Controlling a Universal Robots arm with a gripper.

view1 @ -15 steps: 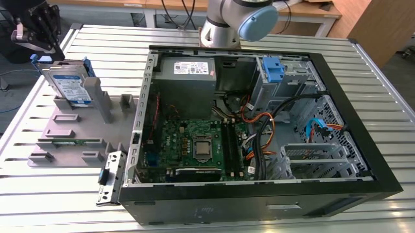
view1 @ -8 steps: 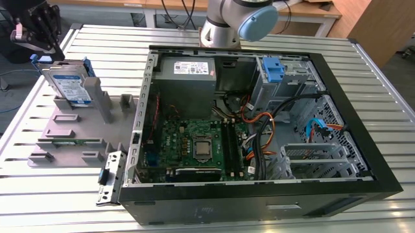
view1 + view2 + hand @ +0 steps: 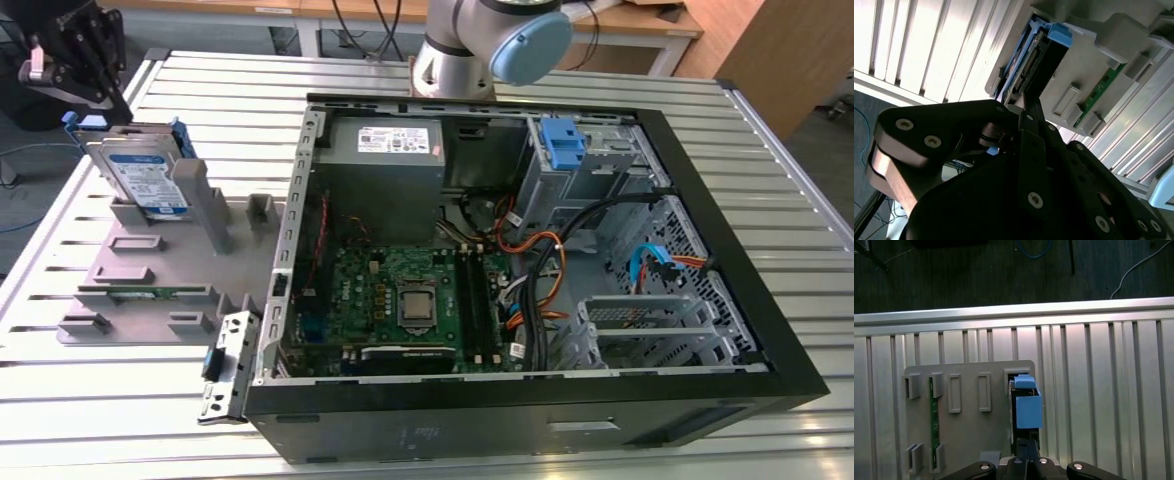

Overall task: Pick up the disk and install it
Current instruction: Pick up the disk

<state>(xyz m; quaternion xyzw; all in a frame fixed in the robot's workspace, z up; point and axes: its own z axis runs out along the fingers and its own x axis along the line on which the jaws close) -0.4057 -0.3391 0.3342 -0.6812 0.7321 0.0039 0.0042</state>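
The disk [image 3: 140, 175] stands on edge in a slot of the grey holder plate [image 3: 134, 270], at the exterior view's left; its blue-and-white label and blue rails show. My black gripper [image 3: 96, 98] hangs at about the middle of the disk's top edge. Both wrist views look down its length, and the fingers [image 3: 1026, 130] lie together in one narrow bar pointing at the disk's connector edge [image 3: 1031, 70]. The disk's blue rail [image 3: 1029, 410] sits right beyond the fingertips [image 3: 1026, 452]. I cannot tell if they touch it.
The open computer case [image 3: 534, 250] lies to the exterior view's right of the holder plate, with motherboard, cables, a grey power-supply box [image 3: 387, 145] and a drive cage holding a blue bracket [image 3: 563, 140]. The arm's base [image 3: 467, 50] stands behind the case. The slatted metal table [image 3: 787, 200] ends near the holder.
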